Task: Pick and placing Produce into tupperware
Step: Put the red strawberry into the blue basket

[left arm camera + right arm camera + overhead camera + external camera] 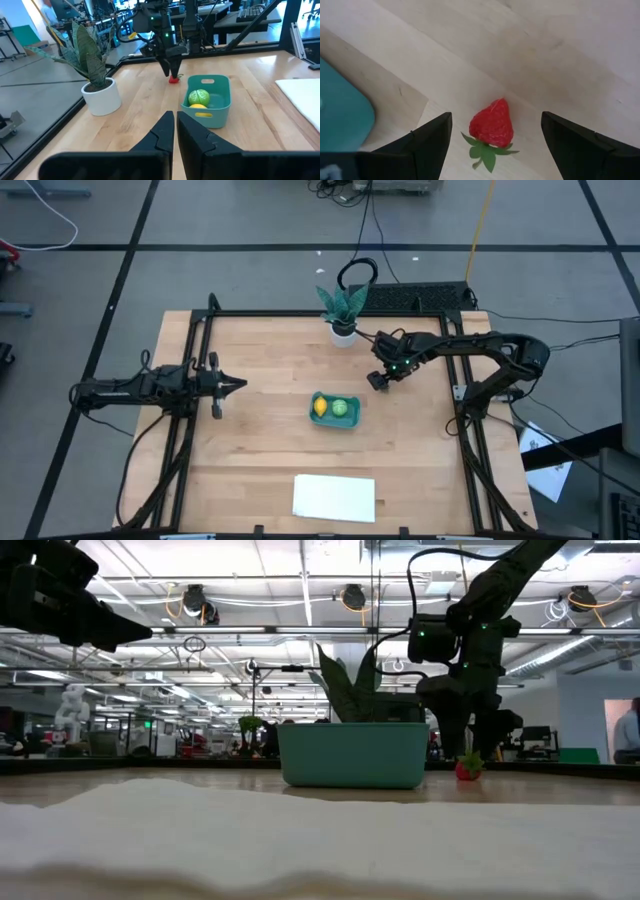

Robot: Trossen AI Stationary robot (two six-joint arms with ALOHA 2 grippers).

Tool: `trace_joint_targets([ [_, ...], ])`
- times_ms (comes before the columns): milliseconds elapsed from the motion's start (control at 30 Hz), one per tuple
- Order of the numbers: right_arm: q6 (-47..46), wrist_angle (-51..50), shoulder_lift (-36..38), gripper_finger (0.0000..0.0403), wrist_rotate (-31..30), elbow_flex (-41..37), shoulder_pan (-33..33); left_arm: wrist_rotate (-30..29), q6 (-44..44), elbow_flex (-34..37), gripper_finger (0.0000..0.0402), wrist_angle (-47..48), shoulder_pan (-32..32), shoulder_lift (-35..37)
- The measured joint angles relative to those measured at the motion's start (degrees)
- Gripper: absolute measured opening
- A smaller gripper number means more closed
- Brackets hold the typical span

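Observation:
The teal tupperware sits mid-table with the yellow lemon and the round green piece inside; both also show in the left wrist view, green piece above lemon. The red strawberry lies on its side on the wood just right of the tub, also seen as a red piece in the low view. My right gripper is open, pointing down over the strawberry, one finger on either side without touching it. My left gripper is shut, waiting at the table's left.
A leafy plant in a white pot stands at the far edge, just left of the right arm. A flat white sheet lies near the near edge. Bare wood surrounds the tub.

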State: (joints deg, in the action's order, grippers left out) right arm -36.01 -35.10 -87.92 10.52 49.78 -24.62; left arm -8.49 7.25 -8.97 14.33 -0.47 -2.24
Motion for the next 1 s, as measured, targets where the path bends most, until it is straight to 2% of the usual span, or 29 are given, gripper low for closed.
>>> trace_joint_targets([
  [367, -0.8, -0.5, -0.2, 0.0299, -0.3, 0.0, 1.6, 0.0, 0.0, 0.0, 0.0026, 0.0, 0.0, 0.0],
  [500, -0.6, -0.6, -0.2, 0.0299, -2.8, 0.0, 2.0, 0.0, 0.0, 0.0, 0.0026, 0.0, 0.0, 0.0],
  [700, -0.5, -0.3, -0.2, 0.0299, -3.2, 0.0, 2.0, 0.0, 0.0, 0.0, 0.0026, 0.0, 0.0, 0.0],
  [1000, -0.3, 0.5, -4.1, 0.0299, -4.8, 0.0, 3.8, 0.0, 0.0, 0.0, 0.0026, 0.0, 0.0, 0.0],
])
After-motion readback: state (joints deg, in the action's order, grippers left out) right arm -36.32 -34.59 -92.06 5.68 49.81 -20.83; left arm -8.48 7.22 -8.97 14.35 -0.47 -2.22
